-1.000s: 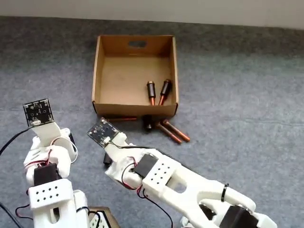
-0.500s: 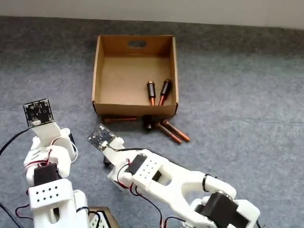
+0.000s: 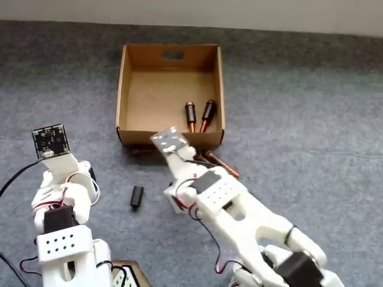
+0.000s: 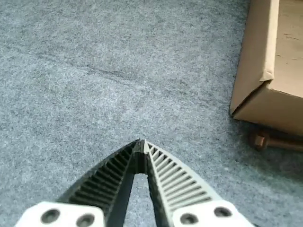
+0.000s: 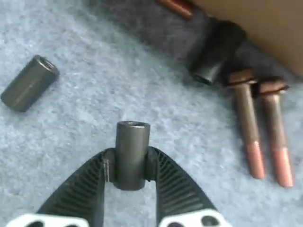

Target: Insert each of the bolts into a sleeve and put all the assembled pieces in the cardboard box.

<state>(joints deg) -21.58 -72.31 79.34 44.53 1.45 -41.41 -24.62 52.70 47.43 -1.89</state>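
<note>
My right gripper [image 5: 130, 159] is shut on a black sleeve [image 5: 131, 146], held flat just above the carpet. Two copper bolts [image 5: 247, 127] lie side by side ahead of it, close to the cardboard box [image 3: 170, 139]. A second sleeve [image 5: 217, 47] lies by the box wall, and a third sleeve [image 3: 136, 197] rests on the carpet apart from the rest. Another bolt [image 4: 277, 142] lies along the box front. Two assembled pieces [image 3: 198, 115] lie inside the box. My left gripper [image 4: 141, 147] is shut and holds nothing, a little short of the box corner [image 4: 265, 80].
Grey carpet covers the table. The right arm [image 3: 215, 197] stretches across the middle toward the box front. The left arm [image 3: 60, 185] stands at the near left. Open carpet lies to the right of the box.
The right arm has swung right and toward the box front. The loose sleeve on the carpet that it covered now shows. The left arm has not moved.
</note>
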